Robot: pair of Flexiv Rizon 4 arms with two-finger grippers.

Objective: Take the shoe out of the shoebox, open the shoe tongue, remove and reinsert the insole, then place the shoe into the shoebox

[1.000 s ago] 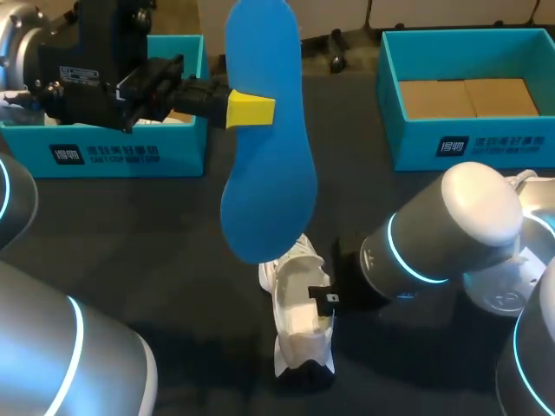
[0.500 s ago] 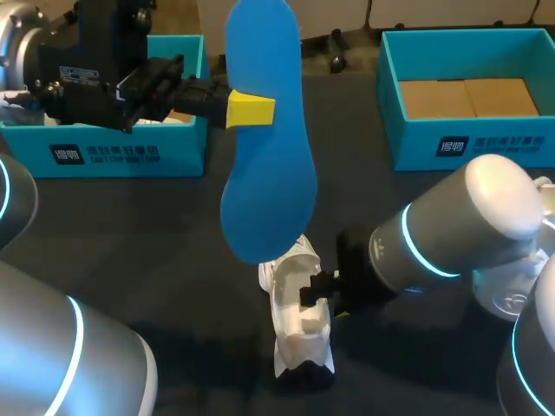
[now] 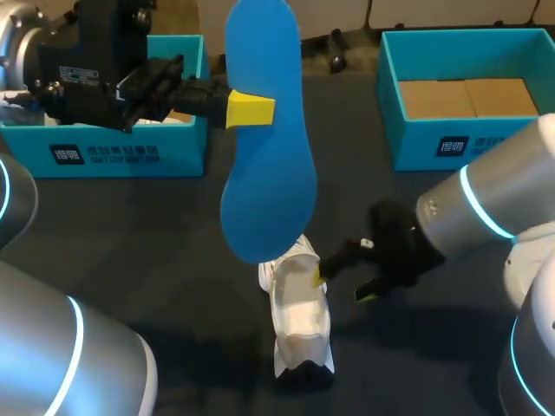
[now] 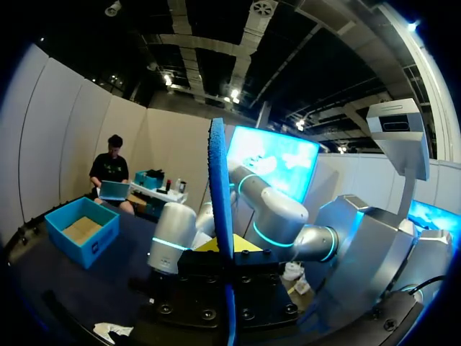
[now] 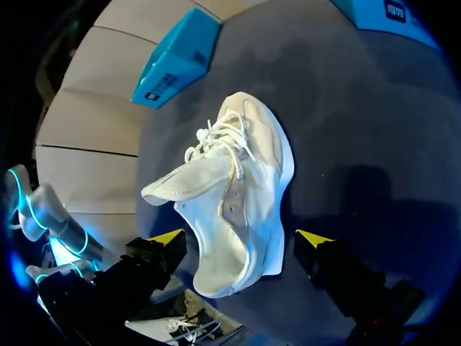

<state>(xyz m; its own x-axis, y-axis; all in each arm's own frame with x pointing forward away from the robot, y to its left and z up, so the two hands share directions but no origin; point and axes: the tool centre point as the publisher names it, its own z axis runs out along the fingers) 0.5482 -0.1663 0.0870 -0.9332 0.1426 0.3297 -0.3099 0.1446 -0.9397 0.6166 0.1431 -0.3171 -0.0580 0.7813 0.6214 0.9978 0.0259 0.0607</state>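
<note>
The right shoebox (image 3: 468,143) holds a brown cardboard liner (image 3: 468,97). The left gripper (image 3: 250,110) clamps the blue insole (image 3: 264,173); the right gripper (image 5: 241,237) gapes wide beside the white sneaker (image 5: 238,180) on the tabletop (image 3: 173,243).

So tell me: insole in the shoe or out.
Out: the left claw holds the blue insole aloft, clear of the white shoe.

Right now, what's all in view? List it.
insole: 1, blue, held upright above the table, over the shoe
shoe: 1, white, on the table, front middle, tongue pulled open
shoeboxes: 2, teal, rear of table; left one, right one
cardboard: brown, lining the right shoebox
table: 1, dark
left gripper: shut on the insole
right gripper: open, low beside the shoe, not touching it
</note>
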